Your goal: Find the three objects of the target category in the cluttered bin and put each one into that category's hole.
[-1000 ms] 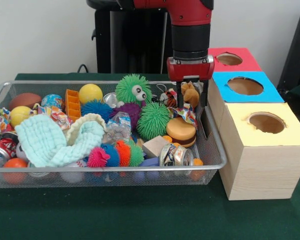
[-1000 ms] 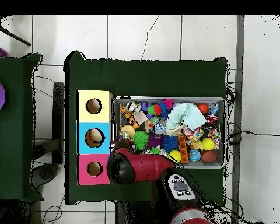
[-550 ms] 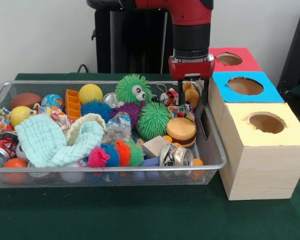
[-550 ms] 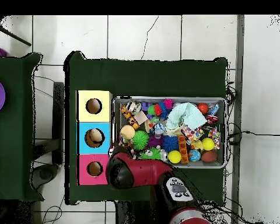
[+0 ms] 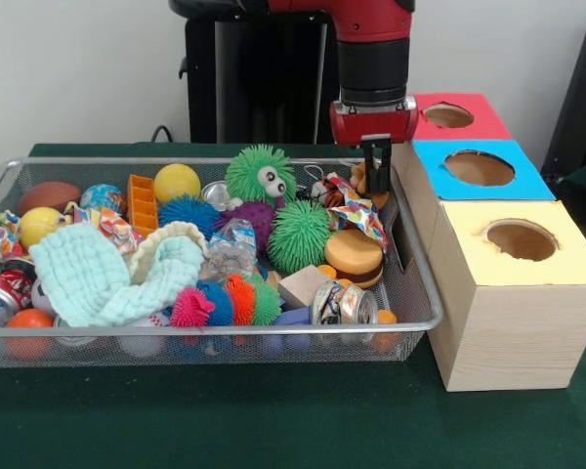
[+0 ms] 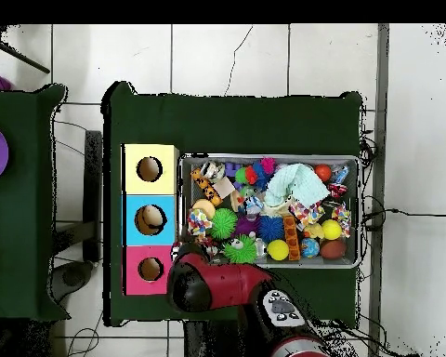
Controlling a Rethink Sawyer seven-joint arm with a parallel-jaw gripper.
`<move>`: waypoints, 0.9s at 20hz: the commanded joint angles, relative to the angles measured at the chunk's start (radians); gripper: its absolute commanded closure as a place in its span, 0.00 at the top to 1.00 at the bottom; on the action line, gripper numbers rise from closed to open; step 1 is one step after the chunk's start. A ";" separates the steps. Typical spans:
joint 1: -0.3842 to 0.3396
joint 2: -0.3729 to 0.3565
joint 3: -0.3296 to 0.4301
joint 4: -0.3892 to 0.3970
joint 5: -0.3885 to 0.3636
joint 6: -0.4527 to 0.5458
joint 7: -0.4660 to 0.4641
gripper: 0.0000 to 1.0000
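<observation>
Gripper (image 5: 376,164) hangs above wire bin's (image 5: 215,337) corner beside blue box (image 5: 479,171); fingers look together, nothing clamped between them. Brown plush animal (image 5: 363,182) lies in bin right under gripper, beside crumpled wrapper (image 5: 356,213) and toy burger (image 5: 353,256). Blue box hole (image 6: 150,218) holds brownish object (image 6: 152,219). Red box (image 5: 457,115) behind blue box, yellow box (image 5: 513,283) in front.
</observation>
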 commanded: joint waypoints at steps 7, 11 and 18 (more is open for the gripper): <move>-0.048 0.039 0.085 0.002 -0.068 0.057 0.084 0.00; -0.054 0.014 0.090 0.010 -0.067 0.081 0.078 0.00; -0.122 -0.192 0.167 0.070 -0.016 0.299 0.014 0.00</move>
